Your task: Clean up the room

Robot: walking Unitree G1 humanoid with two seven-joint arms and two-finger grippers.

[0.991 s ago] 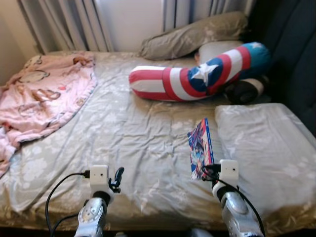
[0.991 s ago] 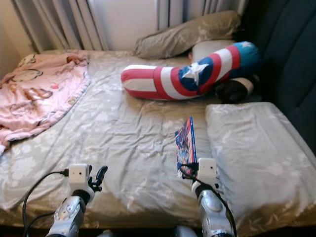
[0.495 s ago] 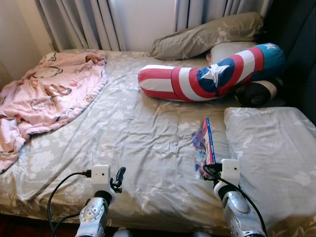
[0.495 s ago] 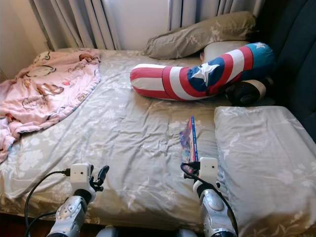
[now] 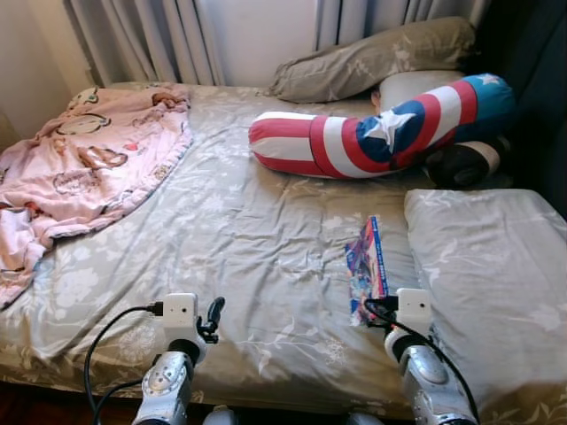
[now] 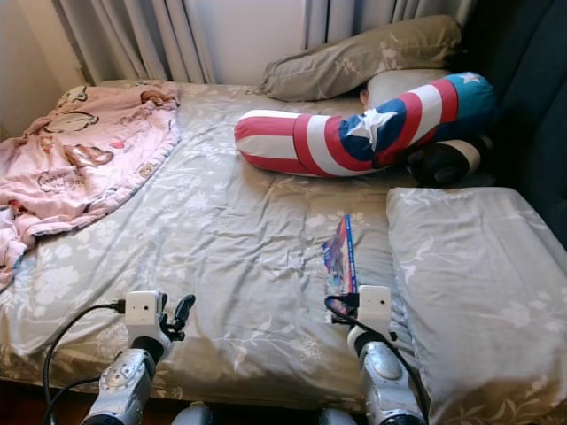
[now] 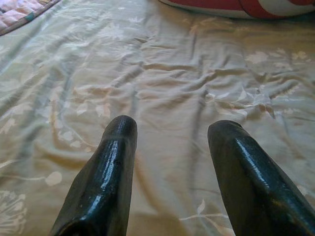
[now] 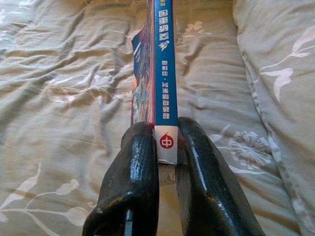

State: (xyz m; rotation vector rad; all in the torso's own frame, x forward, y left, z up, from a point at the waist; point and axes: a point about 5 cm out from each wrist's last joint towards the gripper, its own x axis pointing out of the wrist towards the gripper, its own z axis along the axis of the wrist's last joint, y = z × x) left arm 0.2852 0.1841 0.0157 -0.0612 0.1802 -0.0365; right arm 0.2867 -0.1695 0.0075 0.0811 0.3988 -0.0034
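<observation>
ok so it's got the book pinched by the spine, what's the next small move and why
Probably lift the book clear of the bed sheet and carry it off to be put away. The right gripper is shut on its blue spine, holding it on edge over the bed, beside the grey pillow. The left gripper hangs open with nothing in it, so it can stay where it is.

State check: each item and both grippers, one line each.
Blue-spined comic book: held on edge, clamped at the spine.
Right gripper: shut on the book.
Left gripper: open, holding nothing, over the sheet.
Pink cartoon blanket: crumpled on the bed's left side.
Red-white-blue star bolster: lying curved by the pillows.
Grey-green floral sheet: wrinkled.
</observation>
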